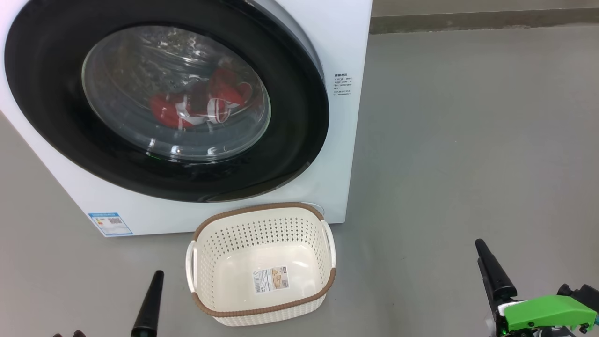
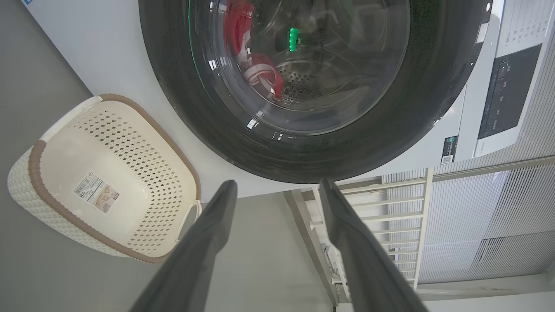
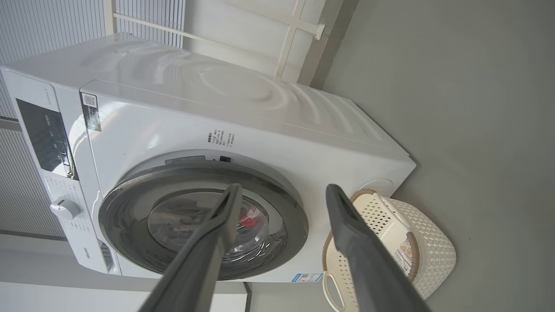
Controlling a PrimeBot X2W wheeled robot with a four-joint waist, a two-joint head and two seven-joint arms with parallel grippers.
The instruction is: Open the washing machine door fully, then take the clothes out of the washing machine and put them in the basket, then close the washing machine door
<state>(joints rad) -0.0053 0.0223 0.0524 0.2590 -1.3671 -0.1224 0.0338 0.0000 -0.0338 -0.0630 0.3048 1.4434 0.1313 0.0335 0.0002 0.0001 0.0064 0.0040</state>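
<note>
The white washing machine fills the upper left of the head view. Its black-rimmed washing machine door lies against the front. Red and white clothes show through the glass, inside the drum. The cream basket stands empty on the floor in front of the machine, a label on its bottom. One dark finger of my left gripper rises left of the basket. My right one's finger is far to its right. In the wrist views my left gripper and right gripper stand open, holding nothing, well short of the door.
Grey floor stretches wide to the right of the machine, up to a baseboard. The control panel and a knob sit on the machine's upper front. White frames stand beside the machine.
</note>
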